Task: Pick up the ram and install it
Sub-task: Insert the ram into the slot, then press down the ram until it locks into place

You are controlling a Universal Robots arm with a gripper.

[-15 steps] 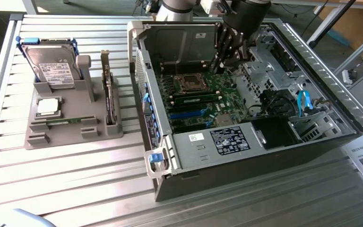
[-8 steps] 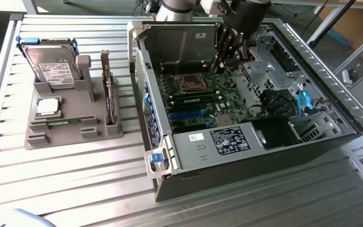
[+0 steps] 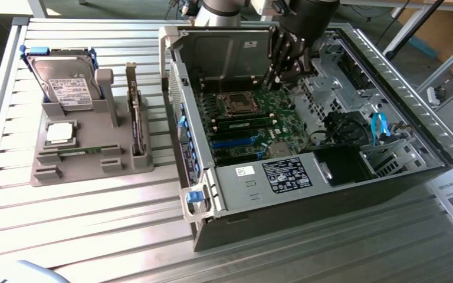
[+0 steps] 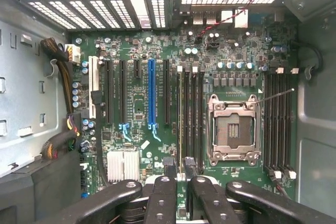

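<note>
The hand [image 4: 179, 170] hangs half open over the motherboard [image 4: 136, 108] and holds nothing that I can see. The ram [image 3: 244, 124] stands in a slot just beside the processor socket [image 4: 233, 129], in line with the gap of the hand. I think the danger is an incomplete seating: if one end sits higher, a push there could tilt the stick, and a sideways slip could reach the open socket. On the worktop [image 3: 92, 224], at the exterior view's left, the grey holder [image 3: 85, 169] carries the hard drive [image 3: 65, 79], the processor chip [image 3: 59, 133] and the expansion card [image 3: 137, 127]. At its right, the open computer case [image 3: 305, 230] contains the board.
</note>
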